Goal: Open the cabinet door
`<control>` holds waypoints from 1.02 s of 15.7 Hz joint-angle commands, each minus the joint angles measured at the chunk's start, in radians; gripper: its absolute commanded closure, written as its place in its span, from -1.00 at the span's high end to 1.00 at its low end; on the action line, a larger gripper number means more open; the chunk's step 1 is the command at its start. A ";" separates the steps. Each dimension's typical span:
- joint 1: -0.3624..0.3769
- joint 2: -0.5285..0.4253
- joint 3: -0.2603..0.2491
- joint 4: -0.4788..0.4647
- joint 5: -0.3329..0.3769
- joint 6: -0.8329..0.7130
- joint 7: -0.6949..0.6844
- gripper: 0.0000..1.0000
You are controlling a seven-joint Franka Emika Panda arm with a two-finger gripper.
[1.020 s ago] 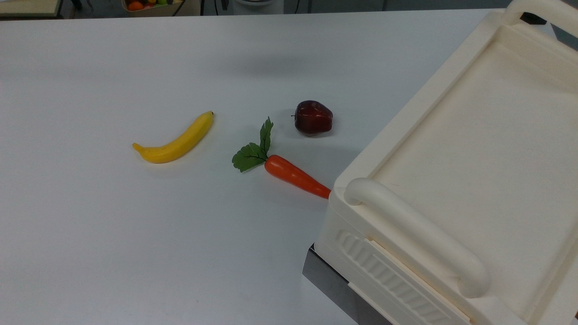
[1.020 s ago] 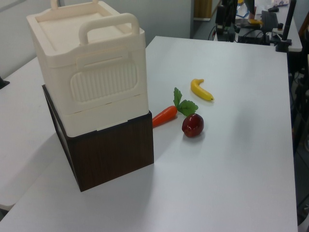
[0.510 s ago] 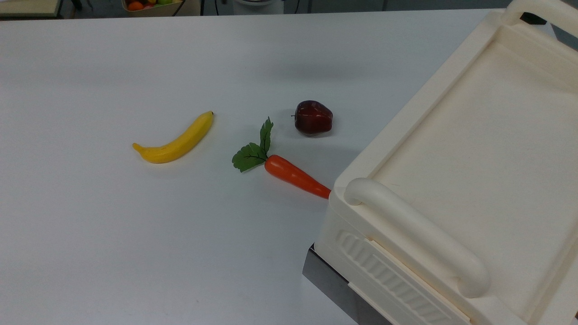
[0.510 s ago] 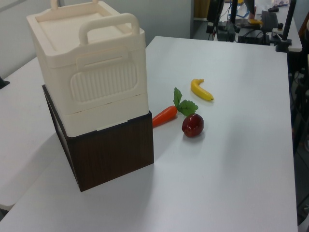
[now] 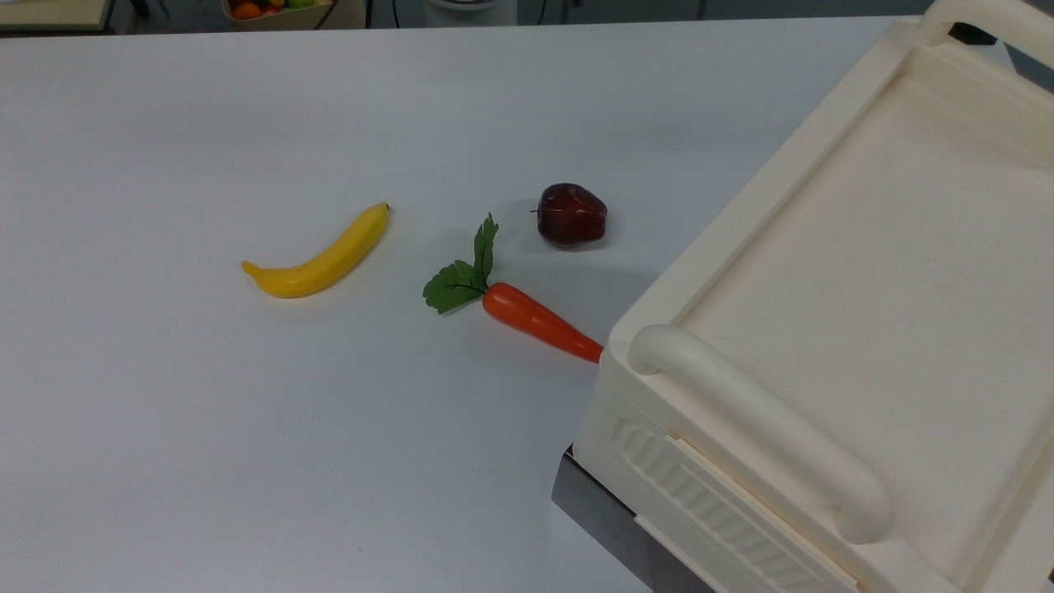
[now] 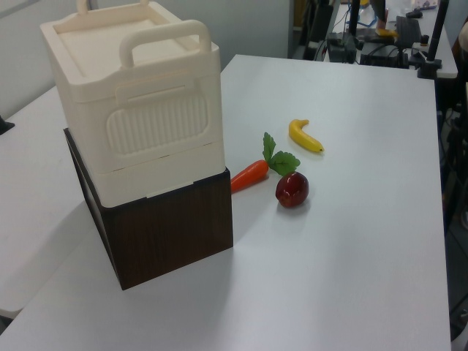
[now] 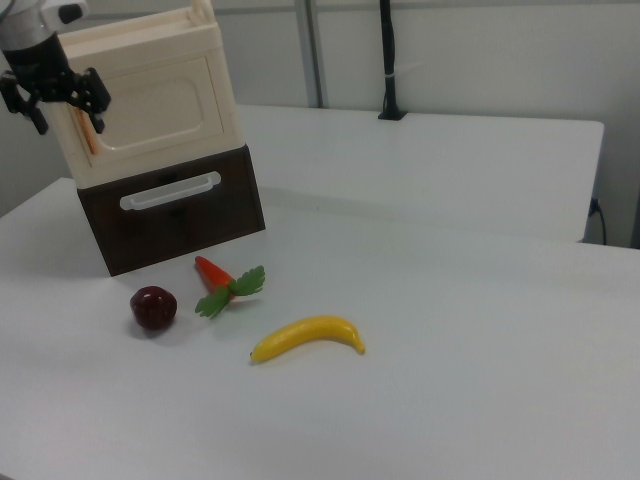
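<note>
- Nothing on the bench (image 5: 165, 428) has shifted between the earlier top and left views and the present ones: banana (image 5: 319, 254), carrot (image 5: 539, 322) and apple (image 5: 571, 214) lie exactly as they did.
- Task object: cabinet door (image 7: 160, 107) is the flat cream front panel of the upper cream cabinet (image 6: 139, 110), which sits on a dark brown drawer unit (image 6: 168, 234). Door appears shut, flush with its frame. Copper-brown strip handle (image 7: 90, 130) runs down the door's edge on the right view's left.
- Claw (image 7: 58, 97): at the handle edge of the door in the right view, dark fingers spread either side of that edge; they have not yet closed on the strip.
- Step in hand, by my reading: reaching/engaging the handle, door not yet swung.
- Next move likely calls for a firm grip on the strip, then a pull outward along an arc about the opposite edge.
- Clearance: bench in front of the door is open; the apple and carrot lie low, near the drawer unit's foot, below the door's sweep.
</note>
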 commanded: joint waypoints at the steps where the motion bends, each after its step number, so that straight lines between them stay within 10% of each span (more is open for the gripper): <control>1: 0.041 0.061 0.014 0.013 0.058 0.184 -0.053 1.00; 10: 0.053 0.190 0.051 0.010 0.069 0.554 -0.124 0.97; 16: 0.055 0.218 0.065 0.015 0.063 0.604 -0.124 0.42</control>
